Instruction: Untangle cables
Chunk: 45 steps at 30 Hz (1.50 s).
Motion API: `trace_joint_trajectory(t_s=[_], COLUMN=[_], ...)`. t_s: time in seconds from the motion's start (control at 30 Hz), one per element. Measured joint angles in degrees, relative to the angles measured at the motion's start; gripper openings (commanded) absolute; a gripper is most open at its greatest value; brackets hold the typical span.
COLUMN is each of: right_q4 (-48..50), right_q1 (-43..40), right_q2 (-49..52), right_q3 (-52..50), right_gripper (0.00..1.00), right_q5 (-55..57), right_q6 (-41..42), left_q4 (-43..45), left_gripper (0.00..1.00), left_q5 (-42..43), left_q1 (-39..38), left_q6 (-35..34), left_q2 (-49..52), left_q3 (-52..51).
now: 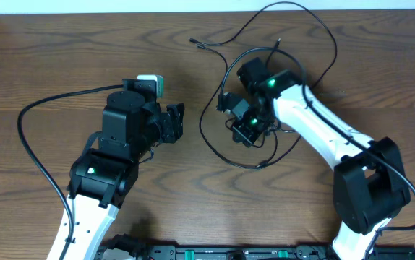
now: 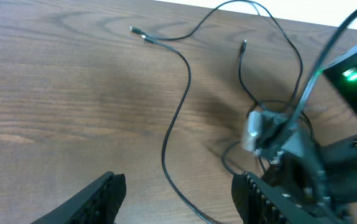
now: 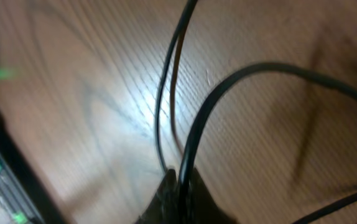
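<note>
Cables (image 2: 189,73) tangle at one o'clock on the worktop (image 2: 54,93); three plug ends (image 2: 133,29) show, cable count unclear. Left end effector (image 2: 178,183) gapes empty; right end effector (image 3: 180,185) pinches one blurred cable.

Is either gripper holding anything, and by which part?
Right gripper is shut on a black cable, pinched mid-strand, not at a plug. Left gripper is open, holding nothing.

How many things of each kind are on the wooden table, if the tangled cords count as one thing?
Robot arms: 2, the left arm and the right arm
Tangle of thin black cables: 1
Total: 3
</note>
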Motion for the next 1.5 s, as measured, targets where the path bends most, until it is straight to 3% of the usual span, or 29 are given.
trace_joint_trajectory(t_s=[0.23,0.47,0.53,0.57,0.6,0.67,0.73,0.93,1.0,1.03,1.27,1.5], right_q4=[14.82,17.07,17.09,17.09,16.94,16.20,15.50,14.45,14.19,13.86,16.15,22.84], right_q1=[1.22,1.31,1.31,1.31,1.31,1.31,1.31,1.40,1.40,1.40,1.38,1.36], right_q2=[0.02,0.02,0.02,0.02,0.02,0.02,-0.33,-0.57,-0.57,-0.57,-1.16,-2.86], right_q3=[-11.96,-17.11,-17.16,-17.16,-17.16,-17.18,-17.16,-17.16,-17.16,-17.18,-19.28,-23.47], right_gripper=[0.01,0.01,0.24,0.53,0.69,0.80,0.85,0.80,0.67,0.65,0.67,0.51], right_q5=[0.04,0.04,0.02,-0.02,-0.11,-0.55,-2.05,-2.95,-2.95,-2.78,-3.04,-3.78], right_q6=[-2.08,-3.69,-3.82,-4.04,-4.07,-4.00,-4.22,-4.35,-4.33,-4.24,-4.24,-4.52], left_q4=[-0.72,-1.20,-1.20,-1.18,-1.20,-1.20,-1.20,-1.20,-1.20,-1.20,-1.20,-1.20], left_gripper=[0.61,0.61,0.60,0.60,0.60,0.60,0.61,0.61,0.60,0.60,0.60,0.61], left_q5=[0.00,0.00,0.00,0.00,0.00,0.00,0.00,0.00,0.00,0.00,0.00,0.00], left_q1=[0.00,0.00,0.00,0.00,0.00,0.00,0.00,0.00,0.00,0.00,0.00,0.00], left_q6=[0.00,0.00,0.02,0.00,0.00,0.00,0.00,0.00,0.00,0.00,0.00,0.00], left_q2=[0.00,0.00,0.00,0.00,0.00,0.00,0.00,0.00,0.00,0.00,0.00,0.00], left_q3=[0.00,0.00,0.00,0.00,0.00,0.00,0.00,0.00,0.00,0.00,0.00,0.00])
